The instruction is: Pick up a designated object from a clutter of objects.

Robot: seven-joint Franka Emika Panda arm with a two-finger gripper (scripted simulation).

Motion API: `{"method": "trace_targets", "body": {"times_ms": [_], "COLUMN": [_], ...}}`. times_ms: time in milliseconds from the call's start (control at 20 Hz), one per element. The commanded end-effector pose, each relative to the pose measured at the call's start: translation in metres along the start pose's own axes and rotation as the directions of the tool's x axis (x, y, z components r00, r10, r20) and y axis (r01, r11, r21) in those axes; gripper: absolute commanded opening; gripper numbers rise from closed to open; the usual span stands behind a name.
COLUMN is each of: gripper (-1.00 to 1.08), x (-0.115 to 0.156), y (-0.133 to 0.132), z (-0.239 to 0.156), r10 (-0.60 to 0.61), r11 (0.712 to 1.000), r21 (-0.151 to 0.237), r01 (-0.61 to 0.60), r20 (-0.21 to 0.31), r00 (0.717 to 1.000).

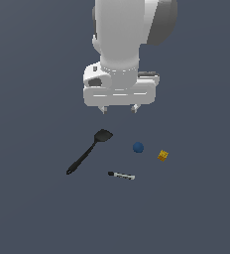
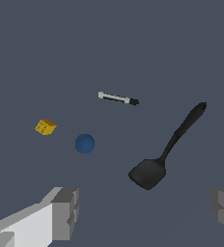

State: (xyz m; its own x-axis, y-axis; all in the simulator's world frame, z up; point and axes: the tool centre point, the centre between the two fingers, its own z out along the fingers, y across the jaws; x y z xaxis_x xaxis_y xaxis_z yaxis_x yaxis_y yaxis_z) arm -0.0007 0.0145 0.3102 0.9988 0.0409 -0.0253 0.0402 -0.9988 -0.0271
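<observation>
Grey floor; end effector [image 1: 119, 109] hangs spread, fingertips [image 2: 65, 212] cropped, above ball [image 1: 138, 147].

A: What sort of place is shown?

B: A simulated test scene, not a real room. The ground [image 1: 32, 213] is a flat, uniform grey-blue plane without walls, furniture or horizon.

A: Which features indicate this?

B: The rendering is plain: the white arm [image 1: 122, 34] has smooth, untextured surfaces. A spatula [image 1: 89, 151], marker [image 1: 121, 175], cube [image 1: 162, 155] and ball [image 1: 138, 147] lie apart on the bare plane. In the wrist view the same grey-blue surface fills the field behind the objects.
</observation>
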Motion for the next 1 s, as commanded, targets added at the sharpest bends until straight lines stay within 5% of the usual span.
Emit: {"method": "trace_targets", "body": {"times_ms": [0, 950], "gripper": [1.00, 1.00], "x": [0.000, 0.013], "y": [0.000, -0.026], "z": [0.000, 0.014], "r10": [0.000, -0.110], "r11": [1.000, 0.994], "r21": [0.000, -0.031], "r01": [0.000, 0.109], "r20": [0.000, -0.025], "r00": [1.000, 0.994]}}
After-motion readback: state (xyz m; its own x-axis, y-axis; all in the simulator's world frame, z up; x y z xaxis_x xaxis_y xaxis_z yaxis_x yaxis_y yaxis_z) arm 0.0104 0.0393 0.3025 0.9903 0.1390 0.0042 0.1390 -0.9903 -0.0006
